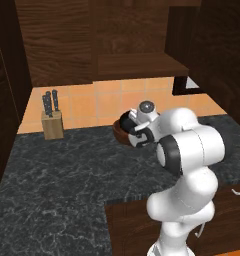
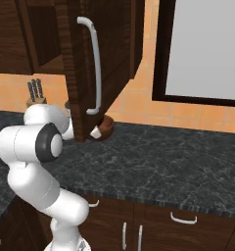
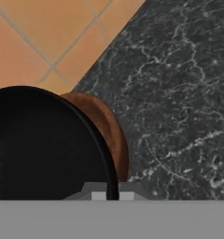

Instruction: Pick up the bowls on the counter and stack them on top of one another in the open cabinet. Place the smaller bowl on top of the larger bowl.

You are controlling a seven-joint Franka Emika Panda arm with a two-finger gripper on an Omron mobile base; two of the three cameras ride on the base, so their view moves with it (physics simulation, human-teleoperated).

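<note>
The smaller bowl (image 3: 44,149), glossy black, has its rim pinched between my gripper's (image 3: 112,193) fingertips, so the gripper is shut on it. In the hand view it covers most of the larger reddish-brown bowl (image 3: 111,133), which rests on the dark marbled counter (image 3: 179,93) by the tiled wall. From the left base view the black bowl (image 1: 125,120) sits over the brown bowl (image 1: 119,133), with the gripper (image 1: 132,128) at its right side. The open cabinet's shelf (image 1: 142,65) hangs above them. In the right base view the cabinet door hides all but part of the brown bowl (image 2: 107,126).
A light wooden knife block (image 1: 53,123) stands at the back left of the counter (image 1: 67,165). The open cabinet door (image 2: 82,63) with its long handle hangs just right of my arm. A window (image 2: 202,49) lies further right. Lower drawers run under the counter's front edge.
</note>
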